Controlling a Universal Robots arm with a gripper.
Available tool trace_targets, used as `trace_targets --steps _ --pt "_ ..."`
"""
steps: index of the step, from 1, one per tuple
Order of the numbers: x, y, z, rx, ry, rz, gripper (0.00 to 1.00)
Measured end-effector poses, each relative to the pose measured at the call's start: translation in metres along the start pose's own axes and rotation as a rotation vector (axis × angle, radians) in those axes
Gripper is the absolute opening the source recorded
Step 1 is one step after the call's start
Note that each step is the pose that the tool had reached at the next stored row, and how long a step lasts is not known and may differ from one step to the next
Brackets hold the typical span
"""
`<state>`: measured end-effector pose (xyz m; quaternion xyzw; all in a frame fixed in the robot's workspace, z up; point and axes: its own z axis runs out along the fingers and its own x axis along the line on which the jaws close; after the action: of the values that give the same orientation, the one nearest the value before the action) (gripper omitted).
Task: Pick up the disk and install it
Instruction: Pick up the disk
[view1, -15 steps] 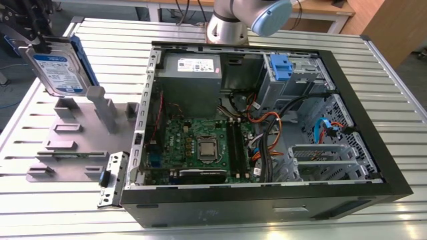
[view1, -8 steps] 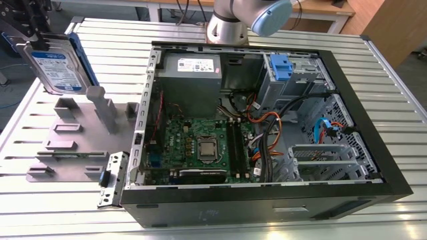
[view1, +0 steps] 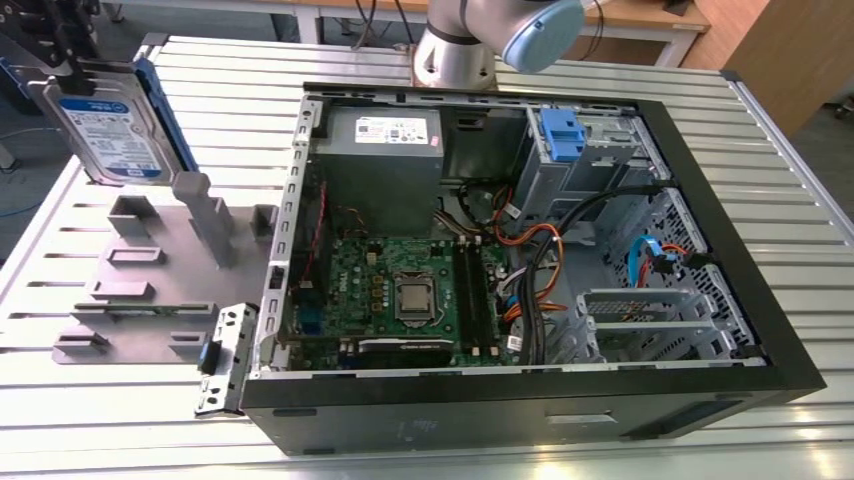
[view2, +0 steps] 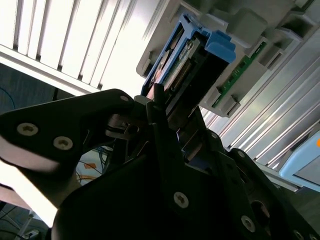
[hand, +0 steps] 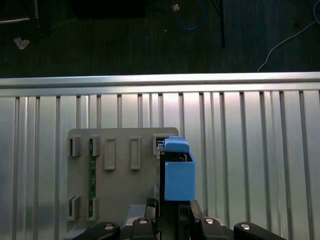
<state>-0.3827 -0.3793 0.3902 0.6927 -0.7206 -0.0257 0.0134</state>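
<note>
Exterior view high over black metal computer case (view1: 534, 405); wrist views close on its upper-left blue-railed silver disk (view1: 114, 130), grey plastic stand (view1: 140, 300).

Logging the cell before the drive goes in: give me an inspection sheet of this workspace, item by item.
Surface: slatted metal table, some glare.
Job's things: the disk upright with blue rails, at the grey stand's edge; open computer case alongside.
Clutter: loose metal bracket beside the case.
Pincer: pincer shut on the disk.
Cables: orange, black and blue leads inside the case.
Surroundings: wooden furniture; blue cable on the dark floor.
</note>
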Motion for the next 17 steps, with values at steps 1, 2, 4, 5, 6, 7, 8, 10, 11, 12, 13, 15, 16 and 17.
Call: trace_targets --steps 1,2,4,5,6,7,8,10,11,12,13,15,16,17 --pt "0.0000 0.0001 -0.0014 0.0001 -0.0001 0.000 0.35" --pt "0.0000 0.0002 -0.0033 0.0001 0.0000 0.000 0.35" --pt "-0.0001 0.0005 -0.0080 0.0001 0.0000 0.000 0.35" --pt "-0.0002 0.0006 -0.0109 0.0001 -0.0001 0.000 0.35" --pt "-0.0002 0.0008 -0.0136 0.0001 -0.0001 0.000 0.35" --pt "-0.0003 0.0010 -0.0163 0.0001 -0.0001 0.000 0.35" --pt "-0.0003 0.0011 -0.0191 0.0001 -0.0001 0.000 0.35" --pt "-0.0004 0.0014 -0.0243 0.0001 -0.0001 0.000 0.35" --pt "-0.0004 0.0015 -0.0266 0.0001 -0.0001 0.000 0.35" --pt "-0.0005 0.0017 -0.0290 0.0001 -0.0001 0.000 0.35" --pt "-0.0005 0.0018 -0.0311 0.0002 -0.0001 0.000 0.35" --pt "-0.0006 0.0020 -0.0353 0.0001 0.0000 0.000 0.35" --pt "-0.0006 0.0021 -0.0373 0.0001 -0.0001 0.000 0.35" --pt "-0.0006 0.0022 -0.0394 0.0001 -0.0001 0.000 0.35"
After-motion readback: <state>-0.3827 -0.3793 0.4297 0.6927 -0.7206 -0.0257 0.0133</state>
